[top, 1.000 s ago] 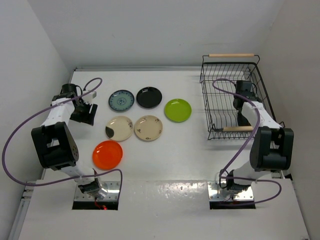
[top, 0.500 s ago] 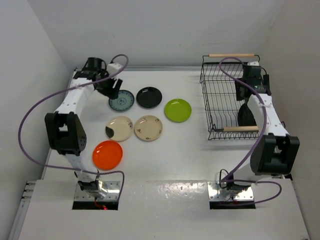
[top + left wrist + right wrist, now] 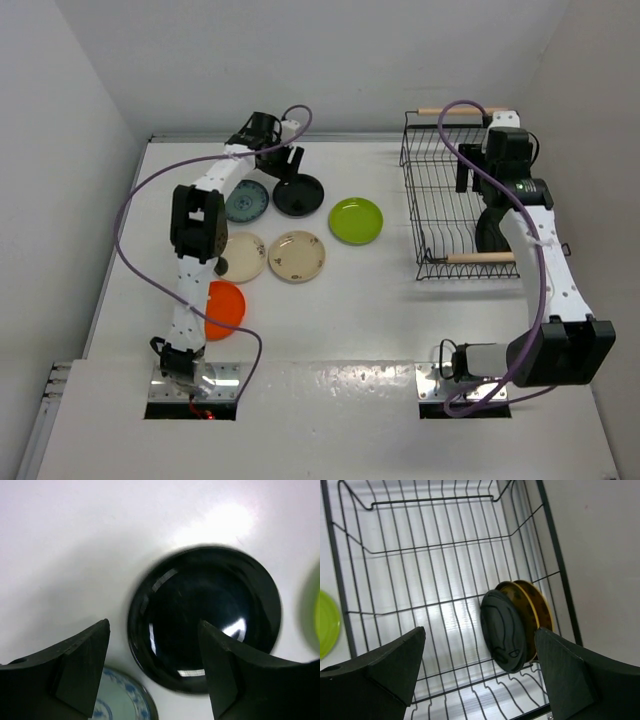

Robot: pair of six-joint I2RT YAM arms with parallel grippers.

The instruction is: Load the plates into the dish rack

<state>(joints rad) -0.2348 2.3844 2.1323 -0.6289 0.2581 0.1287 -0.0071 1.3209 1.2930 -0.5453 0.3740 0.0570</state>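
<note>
A black plate (image 3: pixel 298 195) lies flat at the back of the table, and my left gripper (image 3: pixel 283 163) hovers open just above it, its left rim between the fingers (image 3: pixel 154 625). Beside it lie a teal patterned plate (image 3: pixel 243 203), a lime green plate (image 3: pixel 356 220), two cream plates (image 3: pixel 297 256) (image 3: pixel 240 258) and an orange-red plate (image 3: pixel 225 308), partly hidden by the arm. In the dish rack (image 3: pixel 430 200) a black plate (image 3: pixel 502 630) stands on edge against a brown-and-yellow plate (image 3: pixel 536 607). My right gripper (image 3: pixel 479 630) hangs open and empty above them.
The rack (image 3: pixel 420 550) has wooden bar handles at its far end (image 3: pixel 462 110) and near end (image 3: pixel 475 257). White walls close in the table at the back and on both sides, the right wall close beside the rack. Purple cables loop from both arms.
My right gripper opened, left the black plate standing in the rack and rose. My left arm swung from the table's left side to the back, over the flat black plate.
</note>
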